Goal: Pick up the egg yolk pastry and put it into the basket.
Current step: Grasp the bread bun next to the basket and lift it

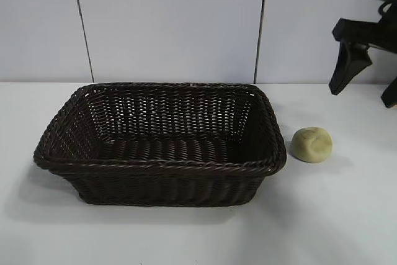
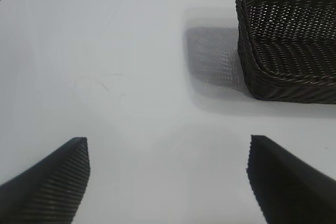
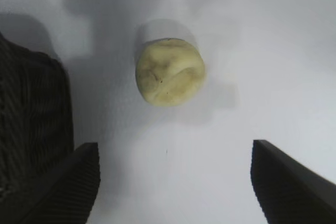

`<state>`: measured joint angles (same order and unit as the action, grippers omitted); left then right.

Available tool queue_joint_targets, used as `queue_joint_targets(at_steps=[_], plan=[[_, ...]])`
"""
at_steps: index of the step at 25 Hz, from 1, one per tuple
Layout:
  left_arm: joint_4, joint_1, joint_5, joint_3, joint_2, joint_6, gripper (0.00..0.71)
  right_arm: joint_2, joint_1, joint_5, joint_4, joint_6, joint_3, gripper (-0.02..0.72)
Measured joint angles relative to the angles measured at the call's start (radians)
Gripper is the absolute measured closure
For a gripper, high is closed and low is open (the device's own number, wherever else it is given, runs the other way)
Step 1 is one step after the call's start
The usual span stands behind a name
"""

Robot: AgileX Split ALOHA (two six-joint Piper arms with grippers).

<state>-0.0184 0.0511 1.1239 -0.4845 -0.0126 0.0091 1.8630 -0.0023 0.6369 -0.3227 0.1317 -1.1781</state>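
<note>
**Open right gripper poised over the pastry**

The right gripper (image 3: pixel 173 182), fingers spread and empty, hangs over the table (image 1: pixel 347 215) with the one pastry (image 3: pixel 169 72) just ahead of its tips, beside the one basket (image 1: pixel 161 144). The left gripper (image 2: pixel 168 182), also open, idles well away.

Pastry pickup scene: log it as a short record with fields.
pastry: egg yolk pastry on the table, just right of the basket, apart from it
basket: nothing visible inside
right gripper: open, above the pastry, not touching
left gripper: open, over bare table, basket ahead
task state: pastry not yet picked up
</note>
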Motion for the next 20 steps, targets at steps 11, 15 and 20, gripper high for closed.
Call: queue_joint_targets(at_steps=[11,15,20], plan=[[0.000,0.000,0.000,0.000,0.000,0.000,0.113,0.119,0.000,-0.130,-0.124,0.081,-0.003,0.146],[0.000,0.000,0.000,0.000,0.000,0.000,0.113,0.135,0.000,-0.138,-0.131,0.082,-0.003,0.241],[0.000,0.000,0.000,0.000,0.000,0.000,0.113,0.139,0.000,-0.142,-0.133,0.082,-0.003,0.503]])
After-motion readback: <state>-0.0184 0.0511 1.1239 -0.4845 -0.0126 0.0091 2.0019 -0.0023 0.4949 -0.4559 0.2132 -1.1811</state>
